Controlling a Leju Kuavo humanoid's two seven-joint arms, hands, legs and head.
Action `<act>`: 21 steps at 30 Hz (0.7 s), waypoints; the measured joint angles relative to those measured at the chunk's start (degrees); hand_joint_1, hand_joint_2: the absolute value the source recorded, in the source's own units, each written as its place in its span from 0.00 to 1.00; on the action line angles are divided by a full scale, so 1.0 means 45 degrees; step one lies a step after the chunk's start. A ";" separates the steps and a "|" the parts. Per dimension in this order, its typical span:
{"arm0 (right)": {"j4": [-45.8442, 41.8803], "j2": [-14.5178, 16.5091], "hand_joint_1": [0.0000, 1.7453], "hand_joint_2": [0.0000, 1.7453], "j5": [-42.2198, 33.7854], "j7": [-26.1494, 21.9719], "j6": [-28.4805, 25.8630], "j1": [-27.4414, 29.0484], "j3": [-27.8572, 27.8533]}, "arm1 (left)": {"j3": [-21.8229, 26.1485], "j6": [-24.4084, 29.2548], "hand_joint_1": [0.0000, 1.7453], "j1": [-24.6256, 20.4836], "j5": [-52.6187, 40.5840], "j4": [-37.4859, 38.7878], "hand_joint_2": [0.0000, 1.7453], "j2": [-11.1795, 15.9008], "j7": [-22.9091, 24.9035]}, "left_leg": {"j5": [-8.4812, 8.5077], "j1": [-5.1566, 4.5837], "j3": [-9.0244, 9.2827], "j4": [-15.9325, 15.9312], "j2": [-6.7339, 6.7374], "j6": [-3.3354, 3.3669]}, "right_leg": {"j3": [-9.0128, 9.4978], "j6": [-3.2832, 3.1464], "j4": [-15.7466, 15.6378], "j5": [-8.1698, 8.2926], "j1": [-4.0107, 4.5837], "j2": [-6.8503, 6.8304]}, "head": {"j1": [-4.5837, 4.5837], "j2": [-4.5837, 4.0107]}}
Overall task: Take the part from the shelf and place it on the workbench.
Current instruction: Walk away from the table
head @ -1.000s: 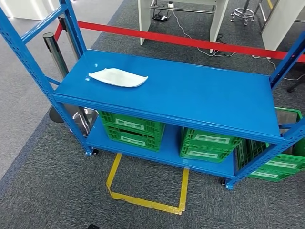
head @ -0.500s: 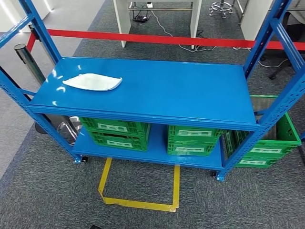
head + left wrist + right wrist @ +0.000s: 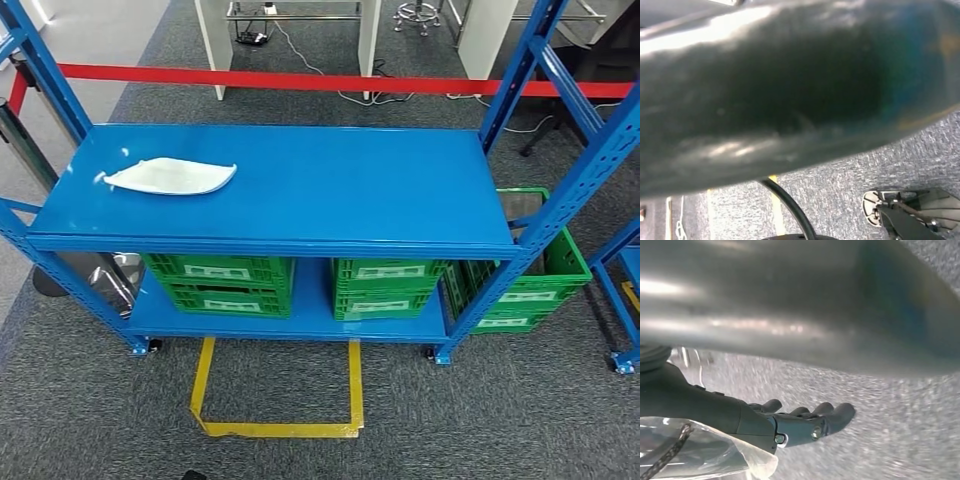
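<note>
since the earlier frames the whole head view has swung: the camera has turned, so the blue shelf (image 3: 317,190) now sits square and centred instead of slanting, and its right-hand uprights and a green crate beyond its right end have come more fully into sight. nothing on the shelf itself has shifted.

the white part (image 3: 170,177), a long flat leaf-shaped piece, lies on the top board of the shelf at about 10 o'clock from the board's centre, near the left end and well apart from everything else. it rests flat with its pointed ends toward 9 and 3 o'clock.

on the lower board stand two stacks of green crates (image 3: 219,283), side by side with a gap between them, and another green crate (image 3: 528,285) sits on the floor just beside the shelf's right leg at 3 o'clock. yellow tape (image 3: 275,430) marks an open square on the grey carpet at 6 o'clock, in front of the shelf. a red barrier belt (image 3: 302,81) runs across at 12 o'clock behind the shelf.

the right robot hand (image 3: 806,422) hangs over the carpet in the right wrist view, fingers stretched out and slightly apart, holding nothing. the left robot hand cannot be made out in the left wrist view, so i cannot tell how its fingers lie.
</note>
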 joint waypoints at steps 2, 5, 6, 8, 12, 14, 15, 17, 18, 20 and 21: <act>-0.0001 -0.0023 0.00 0.00 -0.0002 0.0001 -0.0007 0.0010 0.0016 | 0.0001 0.0000 0.00 -0.0014 -0.0002 0.0000 0.00 -0.0010 0.0000 | -0.0055 -0.0019 0.0029 0.0053 0.0131 -0.0084 | 0.0934 -0.0020 -0.1812 0.0826 0.0005 -0.0309 | 0.0007 0.0001; 0.0000 -0.0039 0.00 0.00 0.0005 -0.0005 -0.0011 -0.0038 0.0046 | 0.0013 0.0003 0.00 -0.0030 -0.0004 0.0000 0.00 -0.0013 0.0000 | -0.0137 -0.0124 0.0042 0.0157 0.0287 -0.0271 | 0.1666 -0.0240 -0.3214 0.1177 0.0049 -0.0572 | -0.0048 0.0002; -0.0001 -0.0039 0.00 0.00 0.0007 -0.0006 -0.0011 -0.0031 0.0052 | 0.0019 0.0004 0.00 -0.0035 -0.0004 0.0000 0.00 -0.0013 0.0000 | -0.0136 -0.0129 0.0049 0.0168 0.0337 -0.0317 | 0.1640 -0.0330 -0.3206 0.1209 0.0055 -0.0473 | -0.0069 0.0001; -0.0001 -0.0039 0.00 0.00 0.0011 -0.0002 -0.0011 -0.0003 0.0061 | 0.0029 0.0005 0.00 -0.0039 -0.0004 0.0000 0.00 -0.0011 0.0000 | -0.0277 -0.0094 0.0030 0.0289 0.0299 -0.0437 | 0.1637 -0.0479 -0.3226 0.1260 0.0031 -0.0356 | -0.0079 0.0001; -0.0004 -0.0040 0.00 0.00 0.0005 0.0000 -0.0042 -0.0013 0.0090 | 0.0053 0.0005 0.00 -0.0021 -0.0004 0.0000 0.00 -0.0006 0.0000 | -0.1797 -0.0022 -0.1015 0.2908 -0.0165 -0.0616 | 0.1631 -0.0678 -0.3252 0.1347 0.0007 -0.0083 | -0.0115 0.0000; -0.0004 -0.0040 0.00 0.00 0.0003 0.0000 -0.0049 -0.0002 0.0100 | 0.0060 0.0004 0.00 0.0006 -0.0004 0.0000 0.00 -0.0007 0.0002 | -0.2019 -0.0017 -0.1441 0.3916 -0.0207 -0.0597 | 0.1628 -0.0689 -0.3243 0.1353 0.0039 0.0103 | -0.0113 0.0001; -0.0004 -0.0040 0.00 0.00 0.0003 -0.0002 -0.0051 0.0004 0.0106 | 0.0060 0.0004 0.00 0.0017 -0.0004 0.0000 0.00 -0.0007 0.0004 | -0.1739 -0.0022 -0.1341 0.3693 -0.0221 -0.0555 | 0.1642 -0.0691 -0.3240 0.1354 0.0052 0.0191 | -0.0113 0.0001; -0.0002 -0.0039 0.00 0.00 0.0003 -0.0021 -0.0088 0.0013 0.0146 | 0.0061 0.0004 0.00 0.0019 -0.0004 0.0000 0.00 -0.0004 0.0005 | -0.0769 -0.0053 -0.0632 0.2066 -0.0303 -0.0397 | 0.1682 -0.0687 -0.3239 0.1352 0.0066 0.0337 | -0.0115 0.0001; -0.0001 -0.0032 0.00 0.00 0.0004 -0.0025 -0.0118 0.0015 0.0196 | 0.0063 0.0005 0.00 0.0007 -0.0004 0.0000 0.00 0.0005 0.0005 | -0.0414 -0.0077 -0.0269 0.1209 -0.0363 -0.0310 | 0.1682 -0.0664 -0.3225 0.1349 0.0087 0.0385 | -0.0113 0.0000; 0.0000 -0.0024 0.00 0.00 0.0006 -0.0007 -0.0180 0.0026 0.0343 | 0.0068 0.0006 0.00 -0.0036 -0.0010 0.0000 0.00 -0.0003 0.0005 | -0.0170 -0.0096 0.0087 0.0238 -0.0458 -0.0339 | 0.1603 -0.0639 -0.3165 0.1322 0.0125 0.0436 | -0.0097 0.0001; -0.0001 -0.0022 0.00 0.00 0.0009 0.0015 -0.0196 0.0030 0.0418 | 0.0069 0.0007 0.00 -0.0044 -0.0013 0.0000 0.00 -0.0011 0.0007 | -0.0194 -0.0098 0.0099 0.0144 -0.0466 -0.0396 | 0.1567 -0.0622 -0.3149 0.1320 0.0143 0.0443 | -0.0091 0.0001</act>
